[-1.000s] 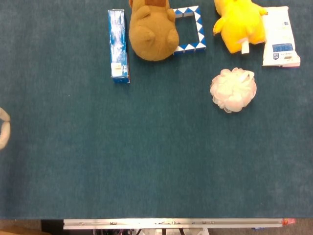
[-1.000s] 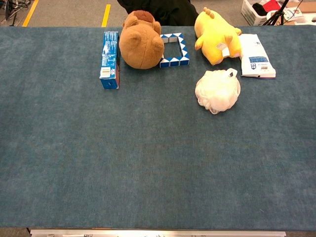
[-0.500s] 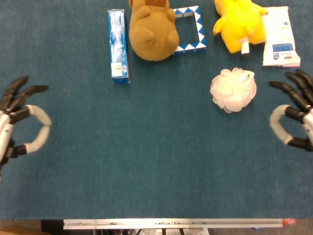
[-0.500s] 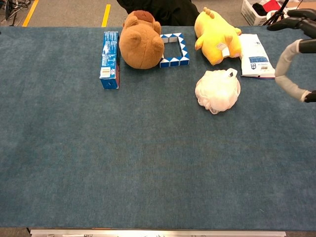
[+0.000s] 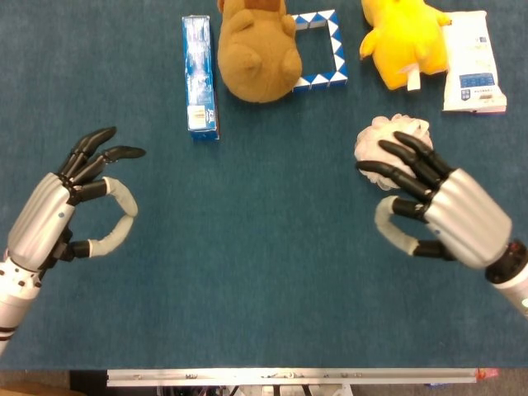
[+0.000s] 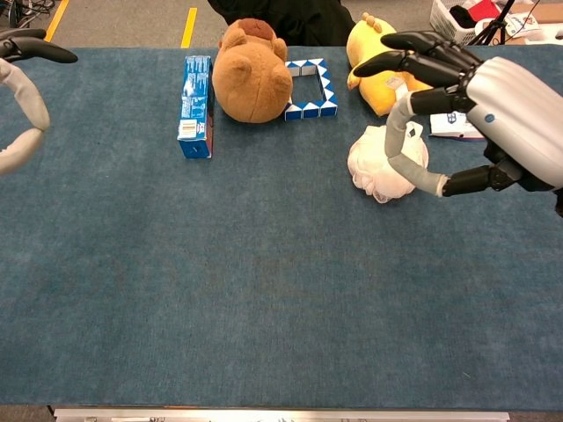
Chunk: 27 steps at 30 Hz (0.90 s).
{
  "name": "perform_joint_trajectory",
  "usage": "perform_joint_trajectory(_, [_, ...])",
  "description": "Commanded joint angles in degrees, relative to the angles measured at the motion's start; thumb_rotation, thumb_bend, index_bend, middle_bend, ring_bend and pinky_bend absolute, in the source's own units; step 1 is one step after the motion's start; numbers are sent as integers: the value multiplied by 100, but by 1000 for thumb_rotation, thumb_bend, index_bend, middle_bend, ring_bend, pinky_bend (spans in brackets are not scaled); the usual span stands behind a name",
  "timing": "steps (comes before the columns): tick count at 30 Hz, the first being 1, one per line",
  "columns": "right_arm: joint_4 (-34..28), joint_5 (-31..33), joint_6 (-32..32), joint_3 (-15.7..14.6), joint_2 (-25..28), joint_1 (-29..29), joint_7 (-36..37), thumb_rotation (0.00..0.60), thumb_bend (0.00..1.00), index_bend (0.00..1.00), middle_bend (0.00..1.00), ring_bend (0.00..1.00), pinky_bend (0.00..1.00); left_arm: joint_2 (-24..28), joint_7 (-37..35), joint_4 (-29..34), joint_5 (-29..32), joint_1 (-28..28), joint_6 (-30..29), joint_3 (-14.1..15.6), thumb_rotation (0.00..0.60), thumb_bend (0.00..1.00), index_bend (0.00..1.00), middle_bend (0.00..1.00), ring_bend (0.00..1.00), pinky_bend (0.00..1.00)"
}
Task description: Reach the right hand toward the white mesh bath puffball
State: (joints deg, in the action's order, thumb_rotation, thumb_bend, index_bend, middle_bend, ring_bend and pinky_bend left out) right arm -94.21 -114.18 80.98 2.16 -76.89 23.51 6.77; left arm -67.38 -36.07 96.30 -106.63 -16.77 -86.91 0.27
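Note:
The white mesh bath puffball (image 5: 375, 136) (image 6: 374, 167) lies on the blue cloth right of centre, below the yellow plush. My right hand (image 5: 437, 202) (image 6: 479, 110) hovers over its near right side, fingers spread and empty, fingertips (image 5: 384, 147) overlapping the puffball in the head view. Whether they touch it I cannot tell. My left hand (image 5: 70, 202) (image 6: 22, 97) is raised at the left side, fingers apart, holding nothing.
Along the far edge lie a blue box (image 5: 199, 74), a brown plush bear (image 5: 256, 49), a blue-and-white snake puzzle (image 5: 326, 49), a yellow plush (image 5: 404, 37) and a white packet (image 5: 472, 62). The table's front edge (image 5: 289, 377) runs along the bottom.
Both hands have come inward over the table. The right hand moved left from the right edge to above the puffball; the left hand moved right and forward.

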Motion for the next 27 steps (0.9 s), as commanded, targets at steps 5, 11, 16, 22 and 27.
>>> perform_joint_trajectory(5, [-49,-22,-112,-29,-127,187,-106,600,395,643,203,0,0,-24,-75,31,-51,-88,5,106,600,456,767,206,0,0])
perform_joint_trajectory(11, [-41,24,-57,-121,-159,198,-161,600,396,643,203,0,0,-49,-132,27,-99,-169,29,206,600,456,767,206,0,0])
perform_joint_trajectory(16, [-36,64,25,-196,-128,174,-180,600,397,643,203,0,0,-73,-153,32,-140,-241,20,248,600,456,768,207,0,0])
perform_joint_trajectory(22, [-29,88,110,-249,-108,166,-194,600,397,643,203,0,0,-77,-143,47,-142,-300,16,294,600,456,768,207,0,0])
perform_joint_trajectory(27, [-8,124,152,-279,-101,170,-177,600,397,643,203,0,0,-83,-124,56,-133,-343,24,327,600,456,768,207,0,0])
